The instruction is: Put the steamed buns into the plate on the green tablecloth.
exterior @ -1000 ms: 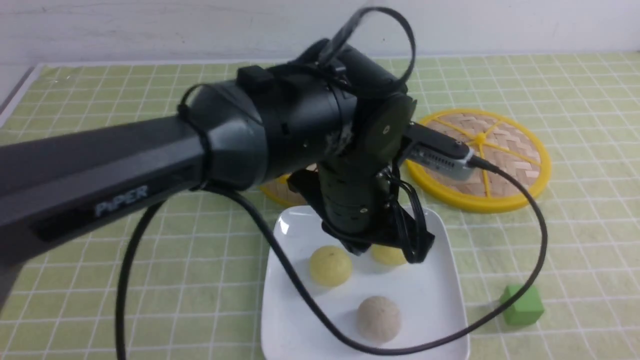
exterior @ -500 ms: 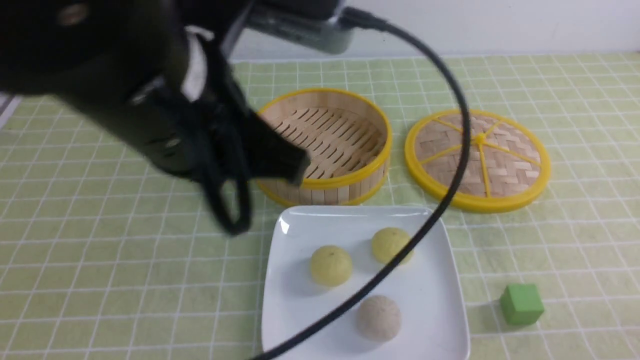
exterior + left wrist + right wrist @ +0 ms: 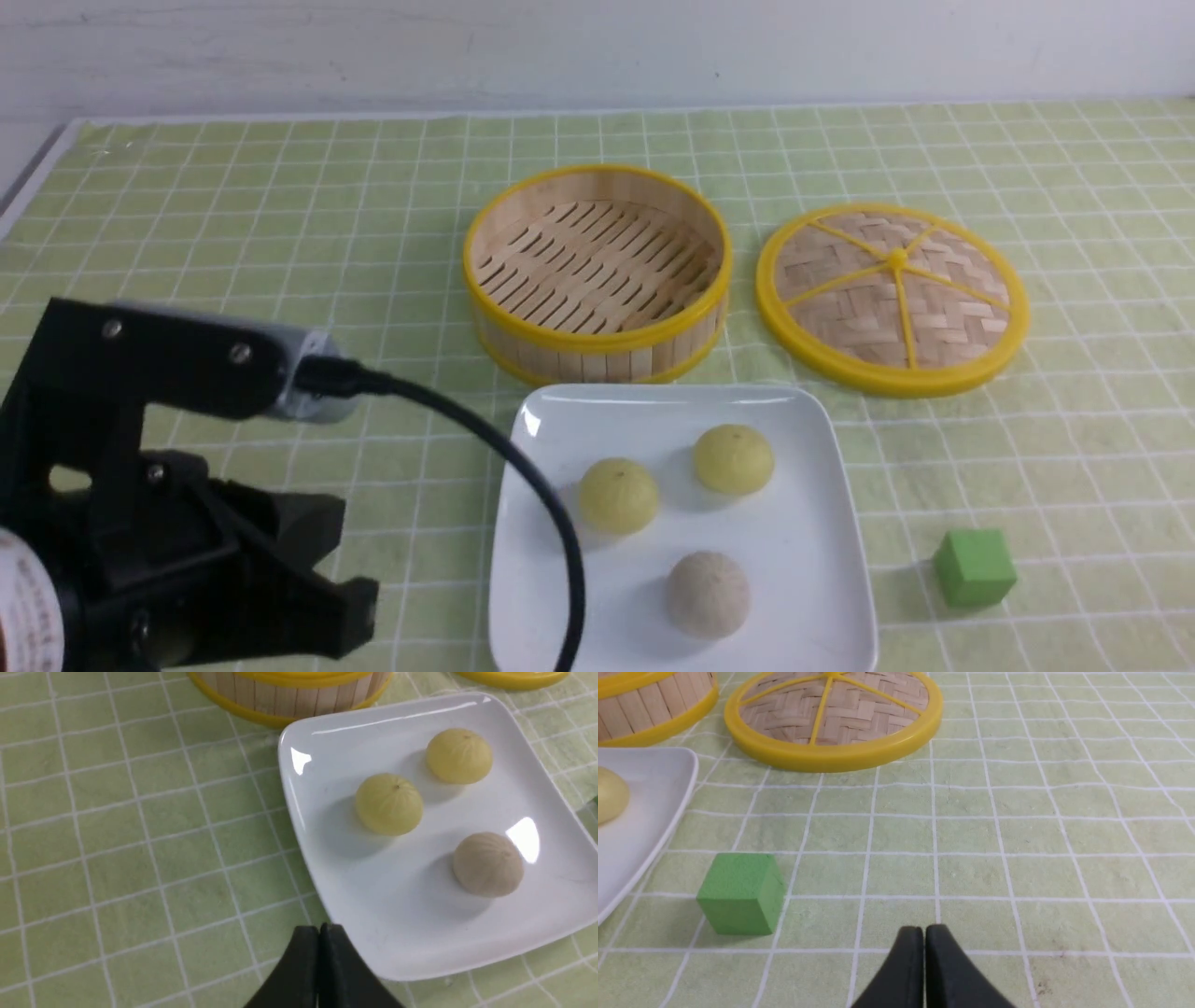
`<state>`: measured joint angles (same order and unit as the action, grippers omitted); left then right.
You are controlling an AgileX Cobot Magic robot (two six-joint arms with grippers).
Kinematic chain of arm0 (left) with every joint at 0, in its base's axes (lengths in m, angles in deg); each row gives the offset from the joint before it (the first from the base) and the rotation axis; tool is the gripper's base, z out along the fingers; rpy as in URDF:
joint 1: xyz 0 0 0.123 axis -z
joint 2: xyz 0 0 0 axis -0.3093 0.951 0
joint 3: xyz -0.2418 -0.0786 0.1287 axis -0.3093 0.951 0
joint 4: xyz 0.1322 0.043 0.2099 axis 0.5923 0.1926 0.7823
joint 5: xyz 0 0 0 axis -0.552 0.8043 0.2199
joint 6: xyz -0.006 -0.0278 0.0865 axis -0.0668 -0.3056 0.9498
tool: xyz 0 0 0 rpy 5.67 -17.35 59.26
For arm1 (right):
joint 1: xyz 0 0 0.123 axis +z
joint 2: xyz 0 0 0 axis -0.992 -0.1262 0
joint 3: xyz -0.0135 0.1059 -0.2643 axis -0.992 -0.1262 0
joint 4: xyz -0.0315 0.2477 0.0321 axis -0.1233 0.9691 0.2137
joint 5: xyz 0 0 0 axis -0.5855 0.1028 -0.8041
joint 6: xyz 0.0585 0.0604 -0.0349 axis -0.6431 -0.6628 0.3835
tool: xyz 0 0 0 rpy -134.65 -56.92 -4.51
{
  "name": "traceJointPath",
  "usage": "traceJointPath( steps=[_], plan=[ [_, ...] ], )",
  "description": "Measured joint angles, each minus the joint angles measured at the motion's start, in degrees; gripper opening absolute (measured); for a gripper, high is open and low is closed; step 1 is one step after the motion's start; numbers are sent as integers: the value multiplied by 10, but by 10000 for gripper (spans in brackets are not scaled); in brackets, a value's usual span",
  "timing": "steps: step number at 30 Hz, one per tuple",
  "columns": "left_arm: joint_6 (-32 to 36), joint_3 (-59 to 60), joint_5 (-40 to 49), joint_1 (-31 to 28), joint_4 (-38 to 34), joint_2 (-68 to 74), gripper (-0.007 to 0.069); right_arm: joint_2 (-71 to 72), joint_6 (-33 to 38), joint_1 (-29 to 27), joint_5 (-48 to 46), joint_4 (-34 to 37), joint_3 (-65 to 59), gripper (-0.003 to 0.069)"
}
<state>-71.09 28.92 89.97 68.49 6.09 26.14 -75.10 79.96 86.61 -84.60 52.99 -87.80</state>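
Three steamed buns lie in the white square plate (image 3: 803, 537) on the green tablecloth (image 3: 280, 233): two pale yellow ones (image 3: 617, 495) (image 3: 733, 458) and a greyish-beige one (image 3: 707, 594). My left arm (image 3: 187, 523) is raised at the near left, apart from the plate. In the left wrist view my left gripper (image 3: 319, 927) is shut and holds nothing, just off the plate's (image 3: 373, 896) near corner, with all three buns (image 3: 389, 804) (image 3: 459, 756) (image 3: 488, 864) beyond it. My right gripper (image 3: 923, 928) is shut and empty over bare cloth. It does not show in the front view.
An empty round bamboo steamer (image 3: 597, 271) with a yellow rim stands just behind the plate. Its woven lid (image 3: 892, 297) lies flat to the right of it. A small green cube (image 3: 974, 567) sits on the cloth right of the plate, near my right gripper (image 3: 738, 892).
My left arm has drawn back from above the plate to the near left, uncovering the steamer. The rear yellow bun stays in the plate. The right arm has not visibly moved.
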Motion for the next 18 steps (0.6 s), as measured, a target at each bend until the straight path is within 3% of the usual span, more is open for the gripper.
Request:
traceJointPath(
  steps=[12,17,18],
  plan=[
    [-47,24,37,-9,23,-3,22,0,0,0,0,0,0,26],
    [-17,62,-7,-104,13,-61,29,0,0,0,0,0,0,29],
    [6,81,-29,-154,1,-89,31,0,0,0,0,0,0,29]
  ],
)
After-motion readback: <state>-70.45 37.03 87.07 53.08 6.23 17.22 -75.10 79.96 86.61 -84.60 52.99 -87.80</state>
